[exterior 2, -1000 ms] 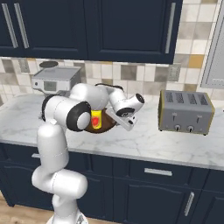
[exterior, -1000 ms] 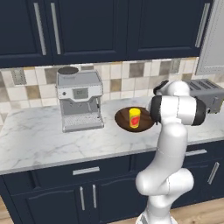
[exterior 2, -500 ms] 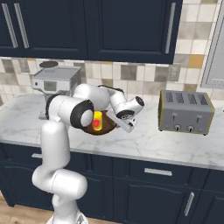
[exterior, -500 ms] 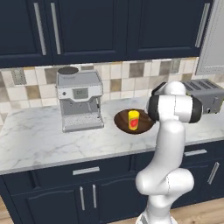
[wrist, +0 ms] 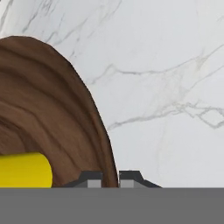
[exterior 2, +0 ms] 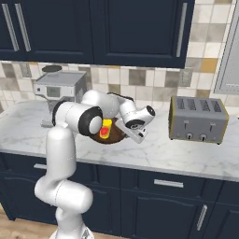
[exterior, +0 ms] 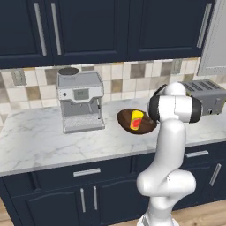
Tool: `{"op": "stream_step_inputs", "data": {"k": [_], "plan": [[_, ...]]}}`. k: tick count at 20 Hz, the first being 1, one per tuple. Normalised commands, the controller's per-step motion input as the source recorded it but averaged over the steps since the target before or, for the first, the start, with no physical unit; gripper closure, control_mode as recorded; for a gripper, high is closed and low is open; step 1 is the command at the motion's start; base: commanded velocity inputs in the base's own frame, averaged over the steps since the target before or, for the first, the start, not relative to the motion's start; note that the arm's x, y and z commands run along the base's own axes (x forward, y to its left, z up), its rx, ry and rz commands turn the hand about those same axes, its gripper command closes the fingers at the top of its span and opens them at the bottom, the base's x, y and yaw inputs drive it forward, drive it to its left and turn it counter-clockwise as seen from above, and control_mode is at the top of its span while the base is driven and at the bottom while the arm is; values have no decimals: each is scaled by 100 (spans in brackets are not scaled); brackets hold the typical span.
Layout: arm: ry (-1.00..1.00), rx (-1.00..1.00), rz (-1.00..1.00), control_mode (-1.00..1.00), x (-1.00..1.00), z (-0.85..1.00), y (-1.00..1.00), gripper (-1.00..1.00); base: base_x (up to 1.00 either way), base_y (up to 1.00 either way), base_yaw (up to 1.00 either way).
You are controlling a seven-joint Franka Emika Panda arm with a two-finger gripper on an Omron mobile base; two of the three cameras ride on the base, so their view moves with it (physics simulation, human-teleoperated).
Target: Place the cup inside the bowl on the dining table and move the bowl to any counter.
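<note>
The cup sits in the bowl, left of the fingertips. The bowl's rim passes between them, on the counter.

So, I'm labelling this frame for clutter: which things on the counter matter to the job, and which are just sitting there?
Part of the job:
- cup, standing in the bowl
- bowl, held at its rim
- counter
- gripper

Just there:
- coffee machine
- toaster
</note>
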Motion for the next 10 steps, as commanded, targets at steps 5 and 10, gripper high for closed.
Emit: {"op": "stream_step_inputs", "data": {"k": [5,10], "plan": [[0,0,0,-100,0,0,0,100,0,0,0],[0,0,0,-100,0,0,5,-100,0,0,0]]}}
